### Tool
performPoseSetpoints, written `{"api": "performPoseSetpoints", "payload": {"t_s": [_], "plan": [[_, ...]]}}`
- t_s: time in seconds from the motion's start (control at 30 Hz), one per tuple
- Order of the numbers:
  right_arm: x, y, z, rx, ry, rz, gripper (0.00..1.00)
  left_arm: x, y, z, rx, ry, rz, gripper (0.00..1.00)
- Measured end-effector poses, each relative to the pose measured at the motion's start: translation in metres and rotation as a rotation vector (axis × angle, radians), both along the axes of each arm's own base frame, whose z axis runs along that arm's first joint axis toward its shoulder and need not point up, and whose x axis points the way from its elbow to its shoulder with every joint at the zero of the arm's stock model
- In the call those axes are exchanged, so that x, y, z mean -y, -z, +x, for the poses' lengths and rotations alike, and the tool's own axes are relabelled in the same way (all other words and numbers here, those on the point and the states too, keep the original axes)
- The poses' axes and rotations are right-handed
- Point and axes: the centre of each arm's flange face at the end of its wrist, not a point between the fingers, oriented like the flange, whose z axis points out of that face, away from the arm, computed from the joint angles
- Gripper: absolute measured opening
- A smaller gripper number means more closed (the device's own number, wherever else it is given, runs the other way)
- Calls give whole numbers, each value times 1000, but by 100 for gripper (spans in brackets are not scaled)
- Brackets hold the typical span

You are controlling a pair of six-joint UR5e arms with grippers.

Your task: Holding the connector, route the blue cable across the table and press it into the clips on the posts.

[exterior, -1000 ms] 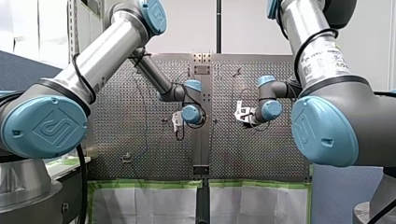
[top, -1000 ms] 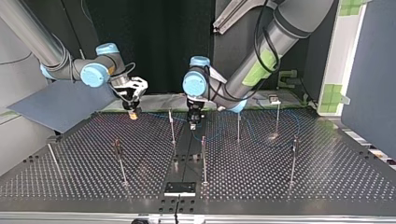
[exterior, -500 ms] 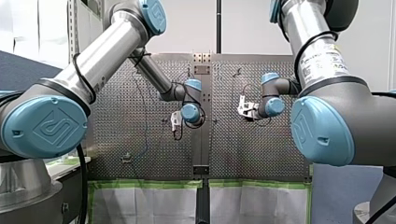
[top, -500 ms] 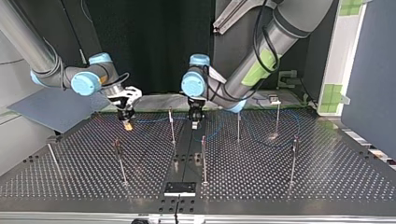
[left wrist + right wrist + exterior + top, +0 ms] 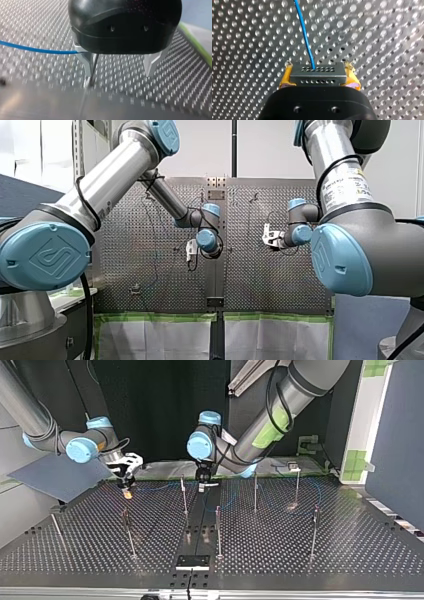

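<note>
My right gripper (image 5: 319, 78) is closed on the connector (image 5: 317, 72). The yellow pads (image 5: 285, 79) press on its two short ends, and the grey block sits square between them. If the way these fingers point is 12 o'clock, the blue cable (image 5: 304, 35) leaves the middle of the connector at 12 and leans a little toward 11. Its long axis therefore runs across the gripper, not along it.

My left gripper (image 5: 120, 65) is wide open and grips nothing. The cable comes from the side to the outer face of one metal finger (image 5: 86, 62) and goes out of sight there (I cannot tell if it touches the finger or passes behind it). A thin dark rod (image 5: 93, 66), which I judge to be a post, stands just inside this same finger.

In the top view the right gripper hangs low over the perforated table (image 5: 300, 560). From it the cable runs toward 3 o'clock to the nearest post (image 5: 183, 494), and the left gripper is just beside that post, at its 3 o'clock. The left arm is therefore the nearer one to it, while the right arm holds the connector end well apart at its 9 o'clock. A second post (image 5: 127, 530) stands at 6 o'clock from the right gripper. The clips are too small to see, so I cannot tell if the cable is seated in any. I judge that the coming move turns on this 9-to-3 line of the cable past the nearest post.
</note>
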Motion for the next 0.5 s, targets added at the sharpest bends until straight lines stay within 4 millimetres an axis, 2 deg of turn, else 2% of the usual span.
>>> {"api": "performPoseSetpoints", "payload": {"t_s": [0.27, 0.5], "plan": [[3, 1, -7, -1, 12, 4, 0, 27, -22, -29, 26, 6, -2, 100], [4, 2, -9, -1, 14, 3, 0, 33, -22, -46, -6, 10, 39, 100]]}}
